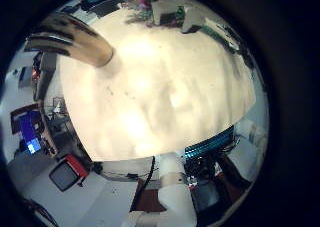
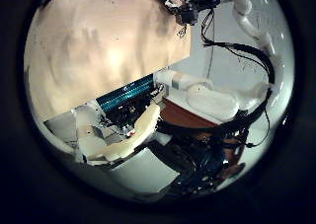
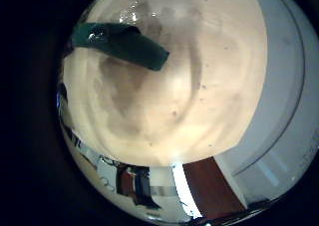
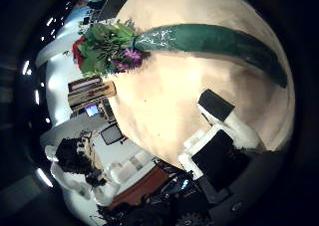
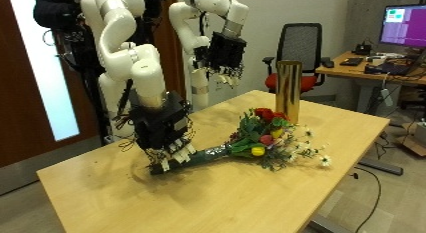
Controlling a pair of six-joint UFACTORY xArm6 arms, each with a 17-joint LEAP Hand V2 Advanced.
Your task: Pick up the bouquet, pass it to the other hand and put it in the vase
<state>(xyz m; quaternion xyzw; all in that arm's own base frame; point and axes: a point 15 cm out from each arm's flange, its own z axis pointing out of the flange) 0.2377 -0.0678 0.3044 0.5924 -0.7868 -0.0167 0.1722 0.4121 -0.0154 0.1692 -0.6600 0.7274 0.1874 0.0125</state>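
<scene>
Bouquet (image 5: 260, 141) lies flat on the table (image 5: 120, 188) near the vase (image 5: 288, 91), light, floppy and top-heavy, best taken by its green wrapped stem, where the right hand (image 5: 168, 141) hovers with relaxed fingers; the left hand (image 5: 224, 55) hangs uncurled.

bouquet (image 5: 253, 143) lying flat on the tabletop (image 5: 93, 188), stem end under the right hand (image 5: 165, 133). vase (image 5: 288, 91) stands upright just behind the blooms, left hand (image 5: 224, 57) hanging above the far edge.
</scene>
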